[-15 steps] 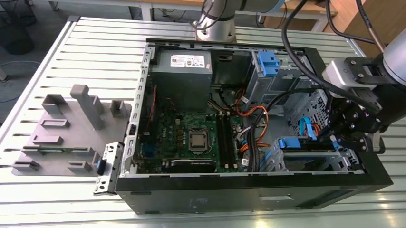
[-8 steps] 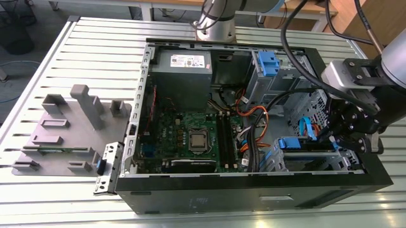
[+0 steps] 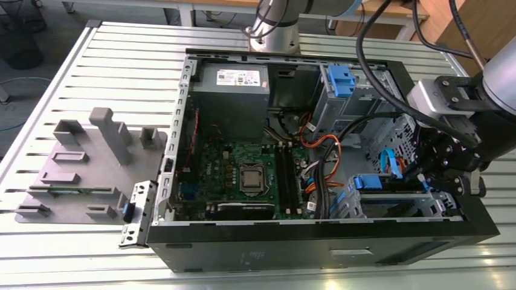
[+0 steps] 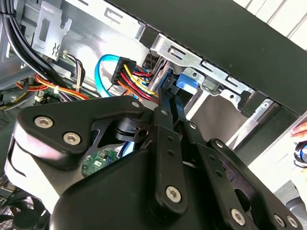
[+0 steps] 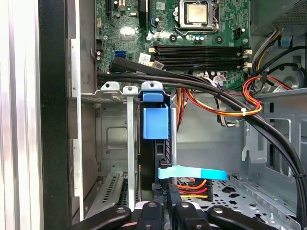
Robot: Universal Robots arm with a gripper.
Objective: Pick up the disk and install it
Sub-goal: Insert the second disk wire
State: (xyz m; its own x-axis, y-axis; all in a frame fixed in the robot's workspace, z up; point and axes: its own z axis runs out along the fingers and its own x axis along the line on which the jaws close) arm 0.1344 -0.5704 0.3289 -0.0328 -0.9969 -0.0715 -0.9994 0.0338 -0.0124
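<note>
The disk (image 5: 154,158) stands on edge inside a slot of the silver drive cage (image 5: 112,100) at the front corner of the open computer case (image 3: 322,238), its blue plastic rail tab (image 5: 156,122) facing out toward the motherboard (image 5: 192,33) in the first wrist view. In the exterior view the same blue tab (image 3: 367,182) shows above the cage, near the case's lower corner on the exterior view's right. My claw (image 5: 165,208) sits right at the disk's rear edge, its black fingers (image 4: 168,124) drawn close on either side of the thin drive; I cannot tell for sure whether they pinch it or merely flank it. A light-blue flat cable (image 5: 192,173) and a bundle of red, orange and yellow wires (image 5: 192,187) lie just beside my fingertips. Black cables (image 5: 201,88) run past the cage's end. The case lies on a slatted metal table (image 3: 121,66), with a grey fixture block (image 3: 89,163) beside it.
</note>
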